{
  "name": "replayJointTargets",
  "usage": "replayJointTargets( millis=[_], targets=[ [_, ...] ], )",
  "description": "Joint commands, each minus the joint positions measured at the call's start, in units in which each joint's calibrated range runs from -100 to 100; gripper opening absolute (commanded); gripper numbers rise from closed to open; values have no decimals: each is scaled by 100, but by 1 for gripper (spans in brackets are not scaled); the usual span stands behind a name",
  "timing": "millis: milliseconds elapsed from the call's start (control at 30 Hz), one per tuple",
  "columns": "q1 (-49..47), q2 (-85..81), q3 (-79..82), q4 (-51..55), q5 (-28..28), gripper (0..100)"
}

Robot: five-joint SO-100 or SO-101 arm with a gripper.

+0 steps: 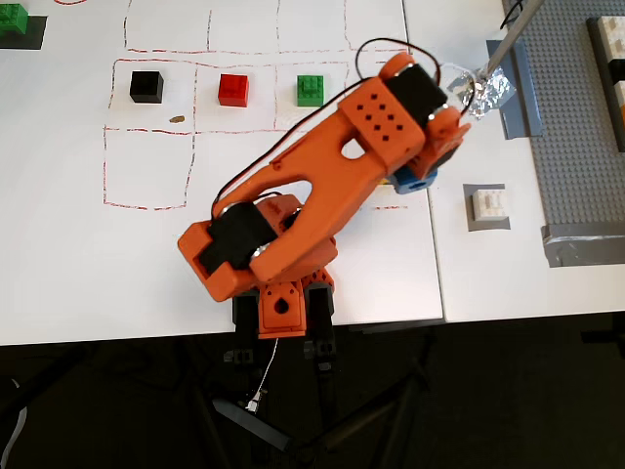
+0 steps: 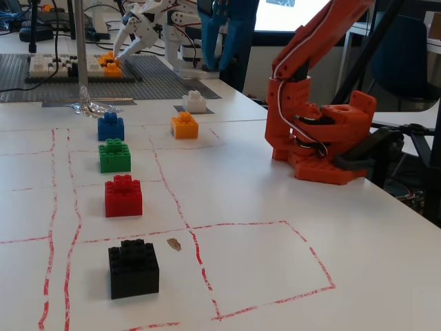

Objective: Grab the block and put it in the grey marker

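Your block (image 1: pixel 488 204) already sits on the grey marker (image 1: pixel 470 221) — at about three o'clock from the arm's base (image 1: pixel 283 308) in the overhead view, white studs up. The gripper is hidden under the wrist there, so you cannot tell whether its fingers are parted or closed.

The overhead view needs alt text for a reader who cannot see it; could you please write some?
An orange robot arm reaches diagonally across a white table, its end effector hidden beneath its own body. A white block sits on the grey marker to the right, apart from the arm. Black, red and green bricks line up in red-outlined squares.
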Motion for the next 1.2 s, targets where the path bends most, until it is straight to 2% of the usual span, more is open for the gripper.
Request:
replayJointTargets(
  millis=[0,167,367,600,733,933,1167],
  targets=[
    [-857,-837,362,42,-357,0],
    [-2375,-1906,1632,-211,-982,0],
    [-4413,-2647,2747,-945,-2076,0],
    [-5948,-3509,4116,-2088,-3219,0],
    [-6318,-4043,4950,-2856,-3595,0],
    [-6274,-4681,5566,-3647,-3756,0],
    [-6239,-5370,6183,-3762,-3873,0]
  ],
)
